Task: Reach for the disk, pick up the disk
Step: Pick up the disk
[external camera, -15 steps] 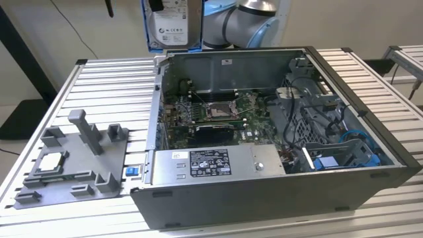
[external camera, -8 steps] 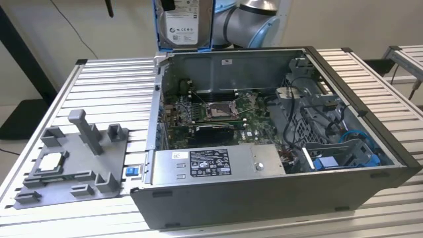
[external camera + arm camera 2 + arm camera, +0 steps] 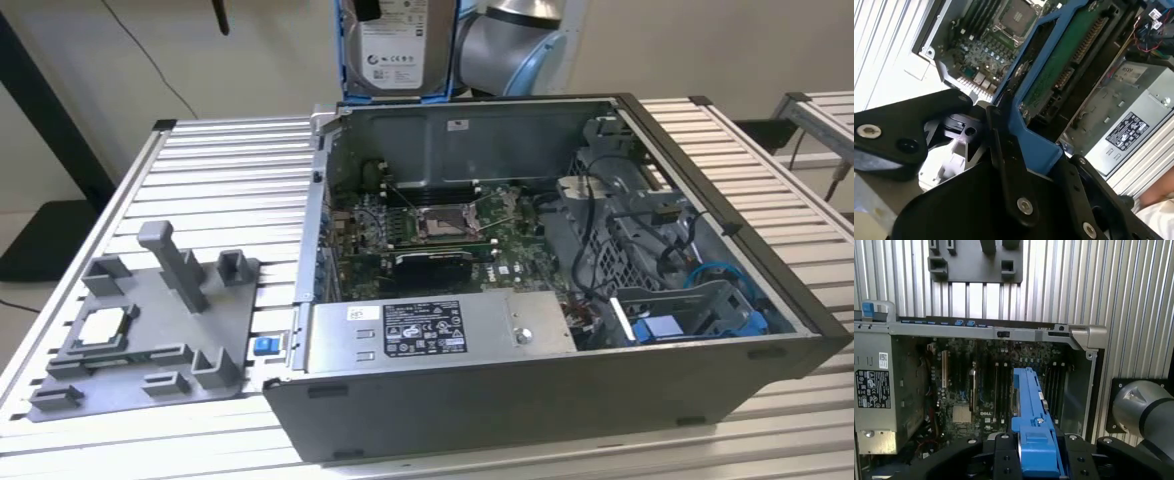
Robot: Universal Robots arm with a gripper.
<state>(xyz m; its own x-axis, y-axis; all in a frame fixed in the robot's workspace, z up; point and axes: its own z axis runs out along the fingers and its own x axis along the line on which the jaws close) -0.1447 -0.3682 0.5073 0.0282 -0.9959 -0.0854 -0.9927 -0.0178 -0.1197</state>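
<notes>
gripper (image 3: 1036,447) is closed on the disk (image 3: 1029,395); in both wrist views its black fingers (image 3: 1011,175) clamp the blue frame from either side. in the exterior view the disk (image 3: 396,45) hangs upright above the far wall of the open computer case (image 3: 534,390), label facing the camera. at the exterior view's left, a grey fixture plate (image 3: 147,320) carrying a small silver chip (image 3: 104,325) lies on the slatted table (image 3: 227,170). inside the case are the motherboard (image 3: 441,220), the power supply (image 3: 427,330) and, at the right, a blue bracket (image 3: 721,300).
</notes>
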